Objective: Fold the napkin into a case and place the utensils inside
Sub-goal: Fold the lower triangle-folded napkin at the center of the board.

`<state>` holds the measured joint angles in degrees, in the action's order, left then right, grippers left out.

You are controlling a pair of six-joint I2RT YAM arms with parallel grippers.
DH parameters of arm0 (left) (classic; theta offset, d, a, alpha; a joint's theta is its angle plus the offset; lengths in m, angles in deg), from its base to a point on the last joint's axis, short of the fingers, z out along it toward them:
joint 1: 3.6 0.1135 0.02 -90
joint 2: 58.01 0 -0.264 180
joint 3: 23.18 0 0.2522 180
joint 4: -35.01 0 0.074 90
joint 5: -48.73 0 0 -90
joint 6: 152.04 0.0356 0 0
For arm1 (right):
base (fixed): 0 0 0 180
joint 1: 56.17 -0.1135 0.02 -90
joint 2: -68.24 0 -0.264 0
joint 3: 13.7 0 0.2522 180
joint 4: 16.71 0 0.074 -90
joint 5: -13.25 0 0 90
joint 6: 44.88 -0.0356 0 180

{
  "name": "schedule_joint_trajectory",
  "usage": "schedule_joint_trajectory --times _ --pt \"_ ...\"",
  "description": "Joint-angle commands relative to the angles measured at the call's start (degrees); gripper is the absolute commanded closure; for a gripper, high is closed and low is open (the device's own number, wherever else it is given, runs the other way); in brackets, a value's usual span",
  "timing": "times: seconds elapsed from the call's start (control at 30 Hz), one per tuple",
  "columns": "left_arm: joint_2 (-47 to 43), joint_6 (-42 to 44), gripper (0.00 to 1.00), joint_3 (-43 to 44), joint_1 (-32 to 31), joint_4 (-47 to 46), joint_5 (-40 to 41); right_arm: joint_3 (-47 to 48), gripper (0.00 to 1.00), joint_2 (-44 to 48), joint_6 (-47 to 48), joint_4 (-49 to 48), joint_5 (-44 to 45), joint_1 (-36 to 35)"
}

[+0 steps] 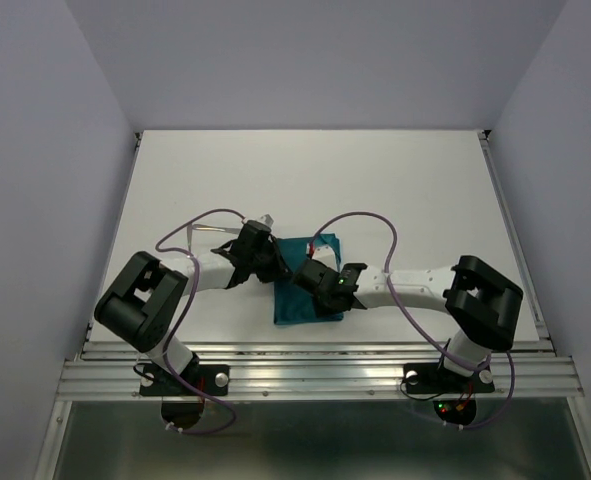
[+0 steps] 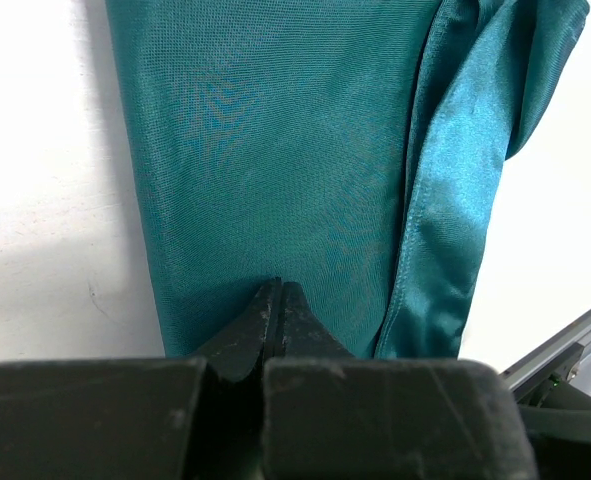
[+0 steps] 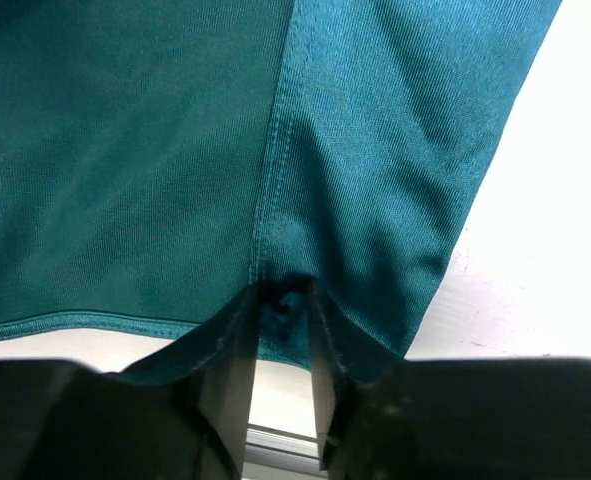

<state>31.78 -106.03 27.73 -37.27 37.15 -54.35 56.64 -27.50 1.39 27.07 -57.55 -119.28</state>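
Note:
The teal napkin [image 1: 297,303] lies folded on the white table between my two grippers. It fills the left wrist view [image 2: 275,150] and the right wrist view [image 3: 125,150]. My left gripper [image 1: 267,258] is at the napkin's left edge; its jaws are shut with the tips [image 2: 278,290] resting on the flat cloth, nothing visibly between them. My right gripper [image 1: 310,278] is over the napkin's middle, slightly open with cloth [image 3: 287,305] between its jaws at a hemmed fold near the edge. Slim silver utensils [image 1: 212,228] lie just behind the left arm, mostly hidden by it.
The metal rail of the table's near edge [image 1: 315,352] runs just in front of the napkin and shows in the left wrist view [image 2: 560,355]. Purple cables [image 1: 365,222] loop above both arms. The white table [image 1: 315,180] stretches behind.

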Motion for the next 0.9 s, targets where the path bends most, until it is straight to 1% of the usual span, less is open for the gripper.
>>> schedule_joint_trajectory --times 0.0,0.07,0.1,0.13,0.17,0.2,0.3,0.33,0.37,0.43,0.47,0.5,0.53,0.57,0.6,0.67,0.7,0.87 --pt "-1.5 0.5 1.00 -1.6 -0.3 3.2 0.7 2.3 0.59 2.7 0.7 0.2 2.9 -0.7" --pt "-2.3 0.7 1.00 -1.3 -0.3 3.3 0.7 3.4 0.53 4.5 1.7 0.1 4.5 -0.7" --pt "-2.5 0.7 1.00 -1.2 -0.3 3.4 0.8 4.0 0.52 6.3 2.5 0.2 4.8 -0.7" --pt "-2.7 0.9 1.00 -1.0 -0.3 3.6 0.9 4.4 0.48 7.2 3.0 0.1 5.0 0.1" --pt "-3.0 1.1 1.00 -0.6 -0.3 4.1 1.3 5.3 0.45 8.8 3.7 0.1 5.0 1.6" --pt "-3.1 1.3 1.00 -0.4 -0.3 4.3 1.5 5.7 0.43 9.4 4.1 0.0 4.9 1.6" --pt "-3.3 1.7 1.00 0.4 -0.3 5.0 2.2 6.9 0.40 11.0 5.9 -0.9 3.8 5.9" --pt "-3.5 1.9 1.00 0.6 -0.3 5.1 2.3 6.8 0.40 11.2 6.4 -1.5 3.1 9.3" --pt "-3.4 2.0 1.00 0.9 -0.3 5.1 2.3 6.7 0.41 11.4 6.8 -3.1 1.5 11.1" --pt "-3.3 2.2 1.00 1.3 -0.3 5.6 2.4 6.9 0.44 10.8 7.7 -4.9 -0.6 14.6" --pt "-3.3 2.2 1.00 1.6 -0.3 5.6 2.5 7.1 0.48 10.3 8.4 -6.3 -2.3 17.8" --pt "-3.1 2.2 1.00 1.6 -0.3 5.6 2.5 7.3 0.54 9.5 8.7 -6.8 -3.1 19.3" --pt "-2.9 2.2 1.00 1.7 -0.3 5.6 2.5 8.2 0.67 7.4 9.0 -7.8 -3.9 20.6" --pt "-2.7 2.2 1.00 2.0 -0.3 5.6 2.5 8.7 0.75 6.3 9.4 -8.0 -5.0 22.9" --pt "-2.5 2.2 1.00 2.1 -0.3 5.6 2.5 9.2 0.89 5.2 9.9 -8.3 -5.5 23.9" --pt "-2.2 2.4 1.00 2.4 -0.3 5.7 2.5 10.1 0.96 2.5 10.6 -10.1 -6.9 26.4" --pt "-2.1 2.5 1.00 2.5 -0.3 5.8 2.6 10.5 0.98 1.8 10.8 -10.6 -7.2 27.2" --pt "-1.7 2.8 1.00 3.6 -0.3 6.4 3.2 12.6 0.98 -2.5 12.4 -12.7 -8.6 28.9"
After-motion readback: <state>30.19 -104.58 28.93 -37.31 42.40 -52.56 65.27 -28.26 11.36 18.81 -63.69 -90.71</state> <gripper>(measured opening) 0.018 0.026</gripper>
